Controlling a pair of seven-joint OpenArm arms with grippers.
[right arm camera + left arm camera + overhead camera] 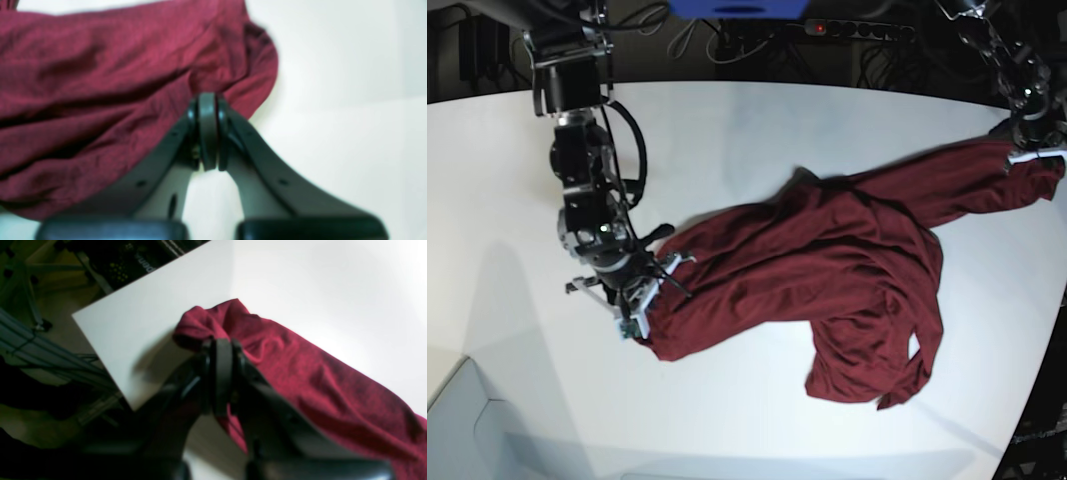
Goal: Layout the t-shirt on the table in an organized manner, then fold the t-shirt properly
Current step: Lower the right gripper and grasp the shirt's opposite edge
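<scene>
Base view: soft, light shirt point(827, 270) sprawls mid-frame on table point(757, 130). Left gripper point(1037, 150) pinches a sleeve end, a sound hold for limp cloth.

In the base view the t-shirt point(847, 260) lies on the counter point(757, 130), stretched from the lower left of centre to the upper right edge of the frame. Its bunched middle sits right of centre, with a loose fold hanging toward the lower right. The right gripper point(642, 295) stands at the cloth's left end, at the frame's left, hovering above it. The left gripper point(1035, 145) stands at the cloth's far right end, near the counter's edge. A power strip point(857, 30) lies behind the counter at the top of the frame.
</scene>
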